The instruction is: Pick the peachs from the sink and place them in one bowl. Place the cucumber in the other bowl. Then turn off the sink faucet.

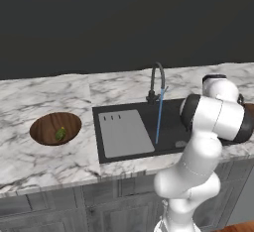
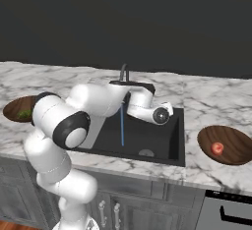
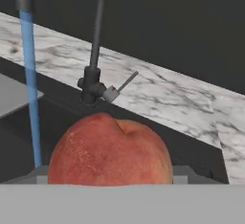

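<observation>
Filling the near part of the hand view, a peach (image 3: 110, 151) is sitting right against the gripper, its orange-red skin and stem dimple turned toward the lens. It is covering the spot where the finger tips would rise, so how wide the jaws are standing cannot be told from these pictures; the fruit is held up between the fingers, above the sink. Beyond it, the sink faucet (image 3: 94, 50) is rising from its dark base at the back edge of the sink (image 3: 57, 108), its small side lever sticking out to the right, and a blue stream of water (image 3: 31, 84) is running down on the left.

From the right base view, the white arm is reaching forward and low over the black basin (image 2: 162, 145), with the wrist hanging just right of the falling water (image 2: 122, 126). A wooden bowl (image 2: 231, 148) on the marble to the right of the basin is holding a second peach (image 2: 217, 148), well apart from the hand. On the far left, another wooden bowl (image 1: 44, 127) is holding the cucumber (image 1: 60, 134), which is lying near that bowl's right side. The grey drainboard panel (image 1: 124, 133) is lying between that bowl and the water stream (image 1: 158, 119).
</observation>
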Robot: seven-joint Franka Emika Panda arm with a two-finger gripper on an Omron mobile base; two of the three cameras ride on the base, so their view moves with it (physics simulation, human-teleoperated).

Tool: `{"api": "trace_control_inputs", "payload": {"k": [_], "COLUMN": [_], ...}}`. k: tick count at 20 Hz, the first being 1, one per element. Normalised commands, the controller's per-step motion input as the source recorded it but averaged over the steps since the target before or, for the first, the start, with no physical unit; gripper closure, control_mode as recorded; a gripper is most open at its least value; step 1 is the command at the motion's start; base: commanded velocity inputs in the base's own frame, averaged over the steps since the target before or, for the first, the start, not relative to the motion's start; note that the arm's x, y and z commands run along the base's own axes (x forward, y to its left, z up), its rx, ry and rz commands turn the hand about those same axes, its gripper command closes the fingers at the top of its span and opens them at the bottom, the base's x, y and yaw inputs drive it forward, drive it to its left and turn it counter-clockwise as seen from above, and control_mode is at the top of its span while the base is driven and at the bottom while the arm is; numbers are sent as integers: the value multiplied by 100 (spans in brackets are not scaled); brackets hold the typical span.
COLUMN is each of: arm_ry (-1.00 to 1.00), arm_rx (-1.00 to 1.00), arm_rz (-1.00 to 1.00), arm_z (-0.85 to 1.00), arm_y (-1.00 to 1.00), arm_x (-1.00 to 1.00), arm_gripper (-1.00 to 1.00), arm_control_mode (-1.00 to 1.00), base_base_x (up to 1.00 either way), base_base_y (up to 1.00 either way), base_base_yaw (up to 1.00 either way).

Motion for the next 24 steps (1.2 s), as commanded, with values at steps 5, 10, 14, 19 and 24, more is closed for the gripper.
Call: {"api": "trace_control_inputs", "payload": {"k": [5, 10, 14, 19, 24], "arm_ry": [0, 9, 17, 19, 25], "arm_rx": [0, -2, -4, 0, 4], "arm_rz": [-39, -39, -28, -25, -24], "arm_z": [15, 14, 23, 43, 53], "arm_y": [-49, -45, -53, -72, -72], "arm_x": [-29, -25, -22, -29, -30], "arm_gripper": [100, 100, 100, 100, 100], "arm_control_mode": [-100, -100, -100, -100, -100], "base_base_x": [0, 0, 0, 0, 0], "base_base_y": [0, 0, 0, 0, 0], "base_base_yaw": [0, 0, 0, 0, 0]}}
